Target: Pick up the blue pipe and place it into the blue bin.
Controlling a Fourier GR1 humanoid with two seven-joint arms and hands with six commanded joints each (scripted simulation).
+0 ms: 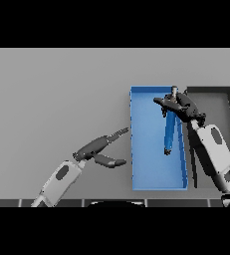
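Pipe (170,130) in right hand (178,106)

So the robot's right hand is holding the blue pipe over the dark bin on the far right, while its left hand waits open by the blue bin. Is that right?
Not quite. In the head view, the right hand holds the blue pipe over the blue bin, not the dark bin, which sits just beyond it. The rest holds: the left hand waits open beside the blue bin.

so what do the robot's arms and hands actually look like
Both arms have white, rounded shells, each with a dark grey oval patch on the forearm, and darker grey sections at the joints. The left hand and right hand are dark grey to black, with slender fingers and a thumb. No cables or printed markings are visible.
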